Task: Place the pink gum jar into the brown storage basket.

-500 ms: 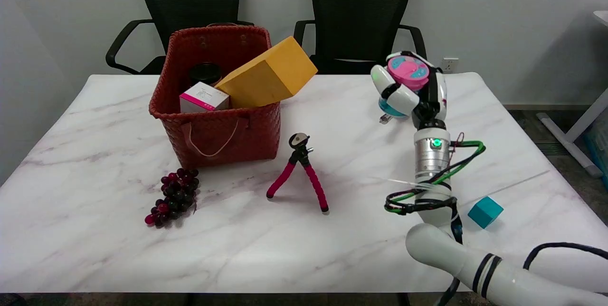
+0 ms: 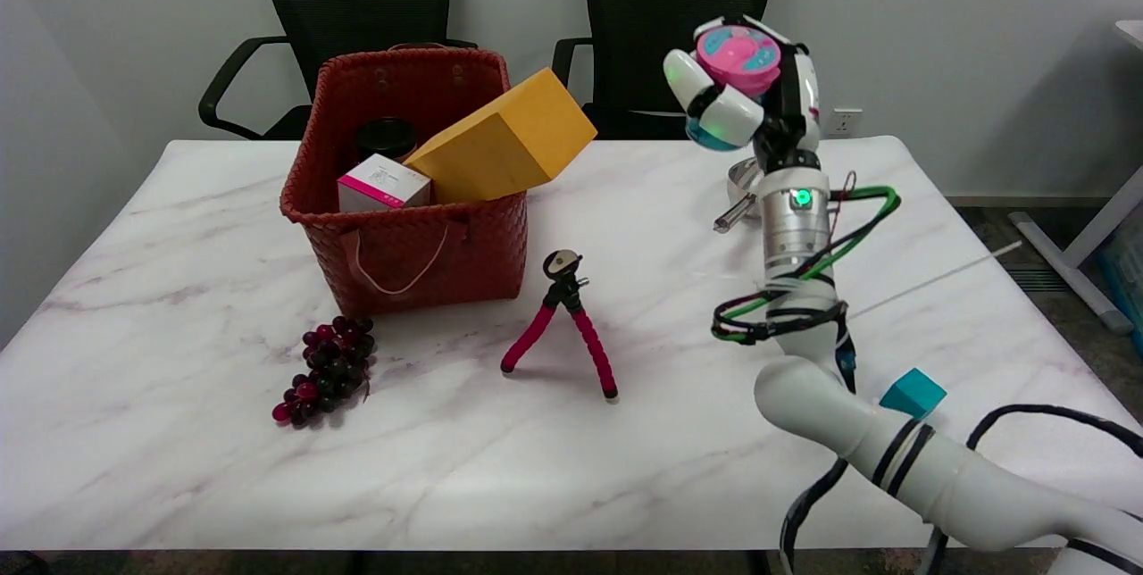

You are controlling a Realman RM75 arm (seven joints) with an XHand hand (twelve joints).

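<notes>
The pink gum jar (image 2: 738, 54), with a pink lid marked in teal, is held upright in the air by my right hand (image 2: 746, 88), whose fingers wrap around its body. It hangs well above the table, to the right of the brown woven storage basket (image 2: 406, 240). The basket stands at the table's back left and holds a yellow box (image 2: 502, 140) leaning out over its right rim, a small pink-and-white box (image 2: 382, 182) and a dark round lid (image 2: 386, 136).
A pink-legged mini tripod (image 2: 563, 325) stands between the basket and my arm. Dark grapes (image 2: 327, 369) lie front left. A small metal pan (image 2: 739, 191) sits behind my wrist. A teal cube (image 2: 912, 394) lies by my forearm. Two black chairs stand behind the table.
My right hand has risen and shifted left toward the basket with the jar, uncovering the metal pan behind the wrist.
</notes>
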